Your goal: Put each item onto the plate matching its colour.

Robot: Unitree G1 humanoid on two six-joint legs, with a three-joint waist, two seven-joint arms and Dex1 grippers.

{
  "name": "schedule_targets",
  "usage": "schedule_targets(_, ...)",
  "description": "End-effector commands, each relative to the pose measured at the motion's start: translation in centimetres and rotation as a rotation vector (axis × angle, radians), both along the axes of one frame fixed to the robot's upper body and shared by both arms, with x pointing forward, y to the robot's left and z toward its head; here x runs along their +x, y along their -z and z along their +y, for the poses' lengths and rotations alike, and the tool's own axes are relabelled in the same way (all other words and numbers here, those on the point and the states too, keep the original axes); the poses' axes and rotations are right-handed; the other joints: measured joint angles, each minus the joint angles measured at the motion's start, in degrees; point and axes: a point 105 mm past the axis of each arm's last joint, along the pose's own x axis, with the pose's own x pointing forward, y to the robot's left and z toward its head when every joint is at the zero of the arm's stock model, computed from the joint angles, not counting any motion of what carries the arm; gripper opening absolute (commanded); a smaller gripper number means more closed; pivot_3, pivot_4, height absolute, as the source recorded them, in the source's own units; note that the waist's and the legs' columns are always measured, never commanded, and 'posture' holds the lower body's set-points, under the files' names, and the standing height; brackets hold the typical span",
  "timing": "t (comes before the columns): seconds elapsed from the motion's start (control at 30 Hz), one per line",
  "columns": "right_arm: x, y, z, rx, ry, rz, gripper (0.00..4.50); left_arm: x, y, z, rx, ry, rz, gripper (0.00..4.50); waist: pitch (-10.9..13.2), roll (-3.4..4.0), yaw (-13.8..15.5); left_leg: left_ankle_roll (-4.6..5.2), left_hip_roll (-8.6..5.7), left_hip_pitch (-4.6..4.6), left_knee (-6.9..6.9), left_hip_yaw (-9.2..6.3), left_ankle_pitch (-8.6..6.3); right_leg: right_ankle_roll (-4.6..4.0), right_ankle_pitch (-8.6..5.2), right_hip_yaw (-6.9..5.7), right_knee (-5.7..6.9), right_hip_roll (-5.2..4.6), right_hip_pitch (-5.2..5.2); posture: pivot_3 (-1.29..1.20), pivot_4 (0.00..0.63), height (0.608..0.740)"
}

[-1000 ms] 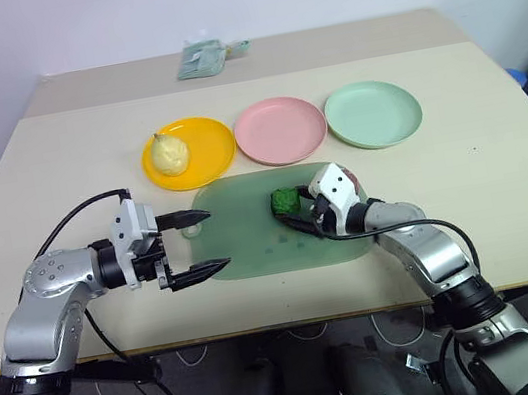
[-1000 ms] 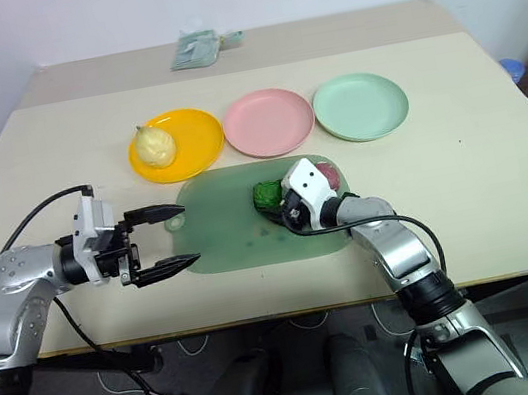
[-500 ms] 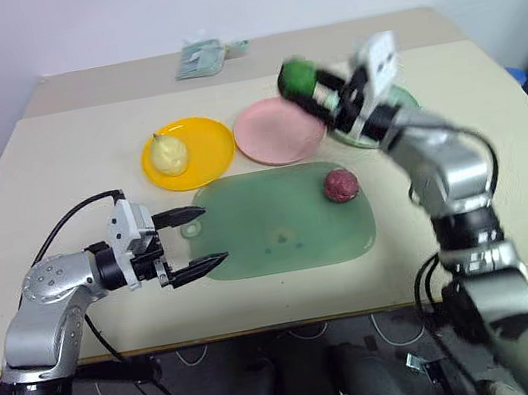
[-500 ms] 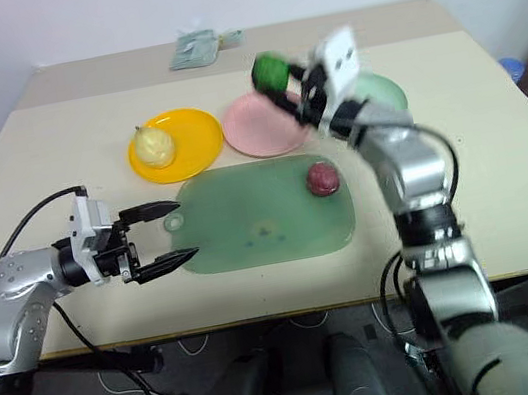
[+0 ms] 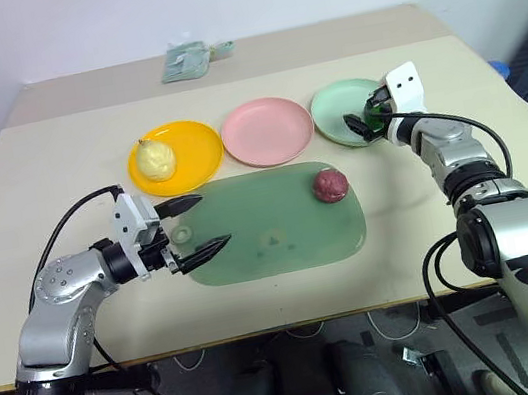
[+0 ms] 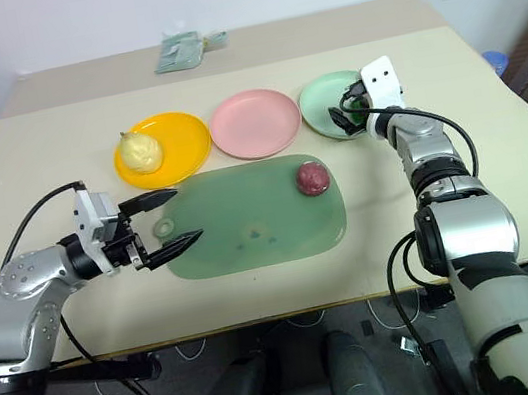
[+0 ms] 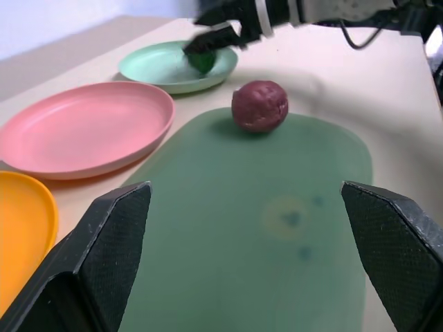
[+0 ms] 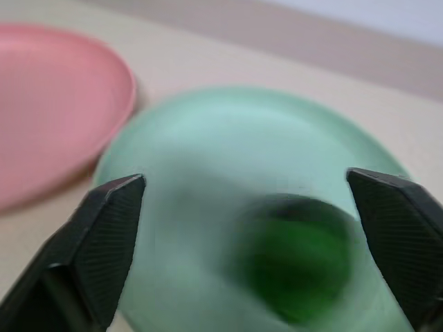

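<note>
The pale yellow pear-shaped item lies on the yellow-orange plate. The pink plate is bare. My right gripper hovers over the pale mint green plate; it is open. In the right wrist view the dark green bumpy item sits blurred on that plate, between the spread fingers and apart from them. The maroon round item rests on the right part of the dark green mat. My left gripper is open and empty above the mat's left end.
A small pale green packet lies at the table's far edge. The three plates stand in a row just behind the mat. Bare tabletop stretches to the right of the mint plate and along the front edge.
My right gripper lifted the dark green item off the mat, carried it right and back to the mint plate, and opened. The left gripper moved and turned a little; the camera shifted slightly.
</note>
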Motion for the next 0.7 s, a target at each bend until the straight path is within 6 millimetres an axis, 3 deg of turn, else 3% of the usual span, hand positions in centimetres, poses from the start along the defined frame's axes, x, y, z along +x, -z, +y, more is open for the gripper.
schedule_targets(0.03, 0.4, -2.8, 0.3, 0.012, -0.015, -0.093, 4.46, 0.4, -1.0, -1.1, -0.014, 0.001, -0.05, 4.5, 0.0, 0.0, 0.2, 0.0, 0.0, 0.0, 0.03, 0.0, 0.0, 0.0, 0.0, 0.0, 0.01, 0.0, 0.0, 0.0, 0.15, 0.74)
schedule_targets(0.1, 0.3, -3.7, 0.1, 0.031, -0.028, -0.129, 4.46, 0.8, -0.8, -1.6, -0.014, -0.001, -0.044, 4.5, 0.0, 0.0, 0.4, 0.0, -0.01, 0.0, 0.05, 0.0, 0.0, 0.01, 0.0, 0.0, 0.02, 0.0, 0.01, 0.0, 0.15, 0.74)
schedule_targets(0.23, -0.8, -7.5, -0.5, 0.098, -0.134, -0.266, 4.46, 2.2, -0.5, -3.0, -0.027, 0.028, -0.023, 4.5, 0.0, 0.04, 0.8, 0.01, -0.01, 0.0, 0.11, -0.02, -0.01, 0.01, 0.01, -0.03, 0.05, 0.02, 0.05, 0.0, 0.15, 0.74)
schedule_targets(0.37, -4.3, -9.1, -1.1, 0.057, -0.271, -0.335, 4.46, 3.8, -0.4, -4.6, -0.036, 0.09, -0.007, 4.5, 0.0, 0.03, 1.2, 0.07, -0.03, -0.03, 0.2, -0.13, -0.04, 0.02, 0.01, -0.13, 0.05, 0.01, 0.11, 0.0, 0.15, 0.74)
schedule_targets(0.47, -8.2, -9.1, -1.3, 0.048, -0.294, -0.326, 4.46, 4.6, -0.4, -5.8, -0.036, 0.137, -0.007, 4.5, 0.0, 0.03, 1.7, 0.05, -0.02, -0.07, 0.23, -0.2, -0.08, 0.03, 0.01, -0.17, -0.01, 0.0, 0.12, 0.0, 0.15, 0.74)
schedule_targets(0.57, -12.8, -7.5, -1.2, 0.019, -0.286, -0.258, 4.46, 5.1, -0.8, -6.7, -0.042, 0.192, -0.008, 4.5, 0.0, 0.08, 2.0, 0.07, -0.02, -0.2, 0.3, -0.14, -0.1, 0.03, 0.01, -0.1, 0.1, -0.01, -0.07, 0.0, 0.15, 0.74)
schedule_targets(0.7, -16.1, -5.9, 0.1, 0.005, -0.275, -0.203, 4.46, 4.9, -1.6, -6.3, -0.061, 0.232, -0.007, 4.5, 0.0, 0.11, 1.4, 0.25, -0.01, -0.24, 0.43, 0.0, -0.21, 0.03, 0.01, 0.05, 0.43, -0.01, -0.23, 0.0, 0.15, 0.74)
